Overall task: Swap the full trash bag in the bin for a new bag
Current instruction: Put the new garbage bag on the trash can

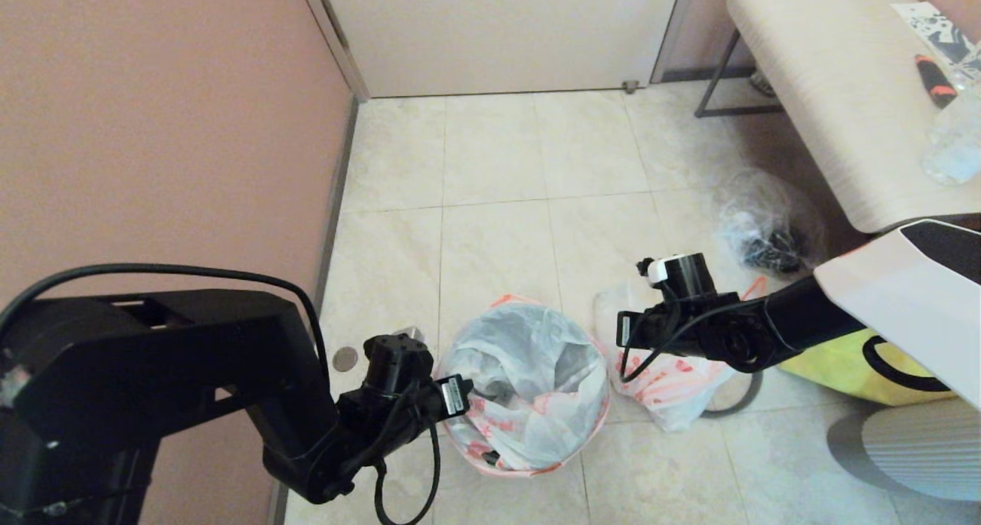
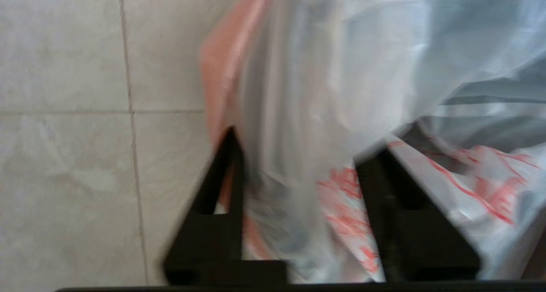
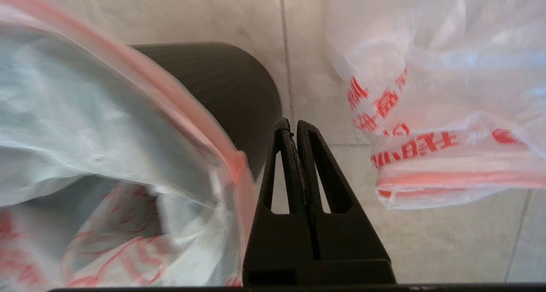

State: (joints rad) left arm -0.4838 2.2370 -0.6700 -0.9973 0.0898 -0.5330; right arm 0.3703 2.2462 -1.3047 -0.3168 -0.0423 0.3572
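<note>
The new bag (image 1: pixel 529 383) lines the bin (image 3: pixel 222 87), its orange-red hem folded over the rim; the full trash bag (image 1: pixel 667 387) sits on the floor just beside the bin, on its right. My left gripper (image 2: pixel 305 168) has its fingers spread wide, straddling the hem at the near-left rim. My right gripper (image 3: pixel 294 128) hangs between bin and full bag, fingers pressed together, holding nothing. Risk, as I judge it: the hem looks loose, so if I pull the left gripper away carelessly a finger may snag the film and drag it off the rim, or tip the light bin.
</note>
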